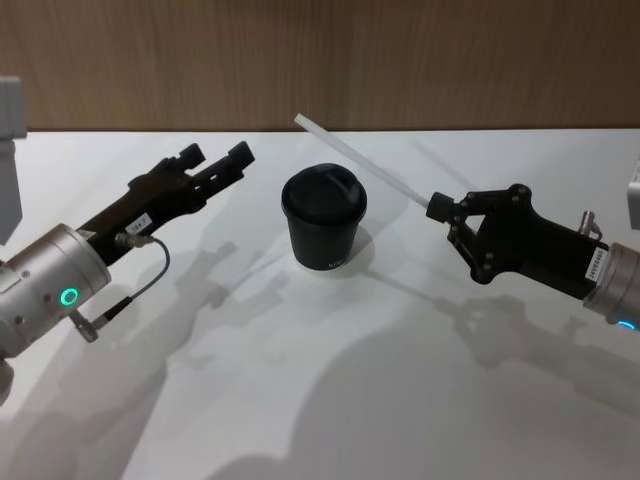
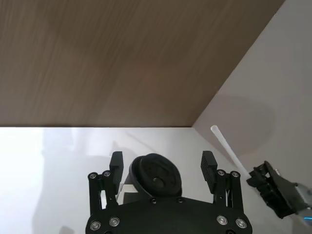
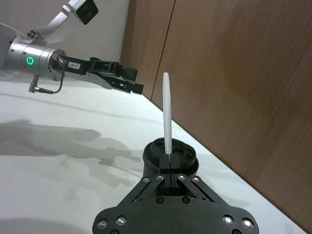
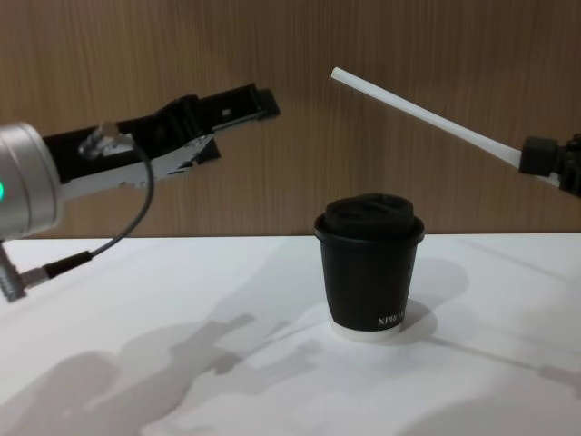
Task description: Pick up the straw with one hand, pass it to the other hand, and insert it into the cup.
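The cup (image 1: pixel 323 225) stands upright with its lid on, on the white worktop (image 1: pixel 300 400) near the middle of its rear edge. To the cup's right, the right gripper (image 1: pixel 440 210) pinches one end of the straw (image 1: pixel 360 162), which slants through the air above the cup, its free end toward the rear left. The left gripper (image 1: pixel 218 158) hovers to the cup's left, fingers spread, apart from the straw.

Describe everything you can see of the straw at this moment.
The straw is a long, thin, straight white tube, plastic by its look. The right gripper has its jaws shut on one end; nothing else touches it. It is held in the air, tilted, with the free end higher and toward the robot's left. It passes above the cup without touching the lid. The left gripper, jaws open, is apart from it.
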